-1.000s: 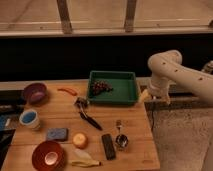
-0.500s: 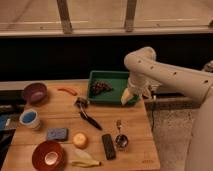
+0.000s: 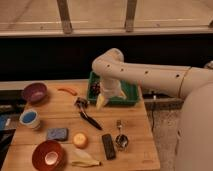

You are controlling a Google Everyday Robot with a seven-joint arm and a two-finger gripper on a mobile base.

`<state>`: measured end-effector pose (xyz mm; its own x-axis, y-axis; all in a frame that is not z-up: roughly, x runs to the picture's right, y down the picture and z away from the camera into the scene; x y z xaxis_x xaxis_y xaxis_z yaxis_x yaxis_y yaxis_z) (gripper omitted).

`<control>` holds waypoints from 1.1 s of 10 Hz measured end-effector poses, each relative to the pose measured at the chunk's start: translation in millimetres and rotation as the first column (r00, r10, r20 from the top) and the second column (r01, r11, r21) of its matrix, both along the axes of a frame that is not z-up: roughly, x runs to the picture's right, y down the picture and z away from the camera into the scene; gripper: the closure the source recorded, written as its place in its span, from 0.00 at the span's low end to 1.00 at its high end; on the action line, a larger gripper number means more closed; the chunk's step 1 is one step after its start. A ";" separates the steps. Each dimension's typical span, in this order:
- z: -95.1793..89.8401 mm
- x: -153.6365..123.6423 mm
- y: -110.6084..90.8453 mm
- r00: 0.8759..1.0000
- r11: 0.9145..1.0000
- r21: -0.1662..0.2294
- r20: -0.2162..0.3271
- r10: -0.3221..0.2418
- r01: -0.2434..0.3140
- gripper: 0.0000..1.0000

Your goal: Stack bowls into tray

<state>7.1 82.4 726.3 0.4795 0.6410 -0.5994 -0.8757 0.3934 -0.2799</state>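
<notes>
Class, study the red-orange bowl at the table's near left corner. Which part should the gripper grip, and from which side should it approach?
Probably the rim of the red-orange bowl, from above, one finger inside, one outside: it sits upright, shallow, and looks too wide to span. The gripper is open, over the front edge of the tray.

The worktop (image 3: 137, 131) is pale planked wood, matt, with faint grain. The round red-orange bowl (image 3: 48, 155) is glossy (its pale centre catches the light), while the round dark purple bowl (image 3: 34, 92) looks smooth and duller. The large rectangular dark-green tray (image 3: 131, 91) reads as smooth plastic. The small blue rectangular block (image 3: 57, 133) looks matt and spongy. The cream pincer (image 3: 102, 101), hanging at the tray's near edge, has a smooth, plastic-looking shell.
</notes>
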 end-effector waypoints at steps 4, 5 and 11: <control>-47.8 -92.5 47.3 0.969 0.988 -0.038 0.203 -0.142 0.153 0.20; -50.6 -97.1 51.0 0.964 0.985 -0.038 0.216 -0.155 0.167 0.20; -50.7 -96.0 50.3 0.965 0.986 -0.038 0.214 -0.153 0.165 0.20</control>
<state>-89.0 132.7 675.6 0.6911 0.5155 -0.5066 -0.7227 0.5016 -0.4755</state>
